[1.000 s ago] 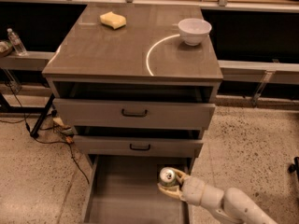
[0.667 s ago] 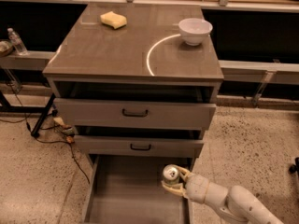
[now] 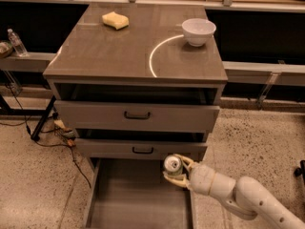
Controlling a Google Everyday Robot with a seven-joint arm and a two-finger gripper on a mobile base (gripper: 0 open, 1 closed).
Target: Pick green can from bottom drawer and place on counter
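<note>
The green can (image 3: 172,165), with its silver top facing the camera, is held in my gripper (image 3: 175,171) above the right side of the open bottom drawer (image 3: 128,199). The can sits just under the front of the middle drawer (image 3: 138,149). My cream-coloured arm (image 3: 238,194) comes in from the lower right. The gripper is shut on the can. The counter (image 3: 119,51), a glossy grey-brown cabinet top with a curved white reflection, is above.
A white bowl (image 3: 198,31) stands at the counter's back right and a yellow sponge (image 3: 115,20) at its back left. The top drawer (image 3: 137,114) stands slightly open. A water bottle (image 3: 17,42) is on the left shelf. Cables (image 3: 57,132) lie on the floor at left.
My gripper has lifted the green can upward and slightly right, from low in the bottom drawer to the level of the middle drawer's front.
</note>
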